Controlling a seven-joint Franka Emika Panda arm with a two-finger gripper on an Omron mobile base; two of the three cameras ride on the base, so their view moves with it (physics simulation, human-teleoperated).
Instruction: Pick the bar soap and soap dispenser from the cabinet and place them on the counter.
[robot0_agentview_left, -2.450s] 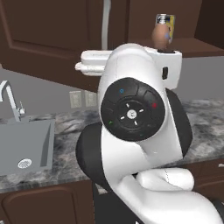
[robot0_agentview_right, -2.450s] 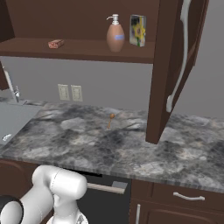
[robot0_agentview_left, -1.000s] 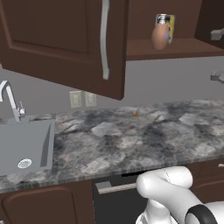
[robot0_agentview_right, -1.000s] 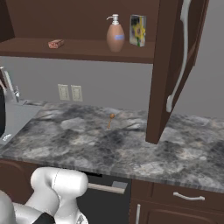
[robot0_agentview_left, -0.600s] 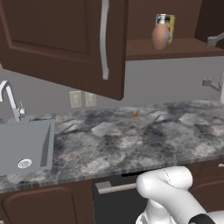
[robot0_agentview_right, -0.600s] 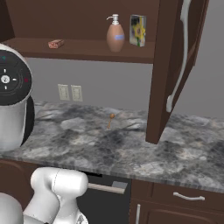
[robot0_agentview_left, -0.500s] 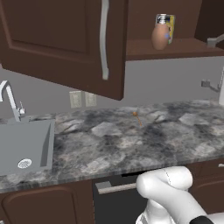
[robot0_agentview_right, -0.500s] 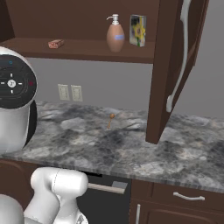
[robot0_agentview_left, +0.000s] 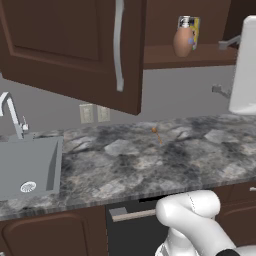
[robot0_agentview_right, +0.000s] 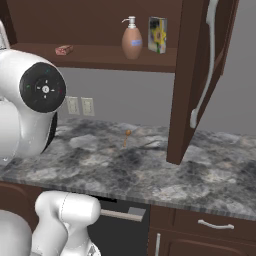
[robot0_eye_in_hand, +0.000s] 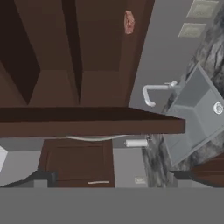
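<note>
The end effector (robot0_eye_in_hand: 111, 178) shows two dark tips well apart, holding nothing. Since half a second ago the white arm (robot0_agentview_right: 30, 107) has swung further right. On the cabinet (robot0_agentview_right: 100, 30) shelf sit the bar soap (robot0_agentview_right: 64, 49), soap dispenser (robot0_agentview_right: 131, 39) and a yellow-and-blue box (robot0_agentview_right: 157, 34). The counter (robot0_agentview_left: 150, 160) holds the sink (robot0_agentview_left: 27, 165).

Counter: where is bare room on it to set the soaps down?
The counter is bare between the sink and the open cabinet door, apart from a small orange thing near the wall. The door's lower edge hangs close above the stone.
</note>
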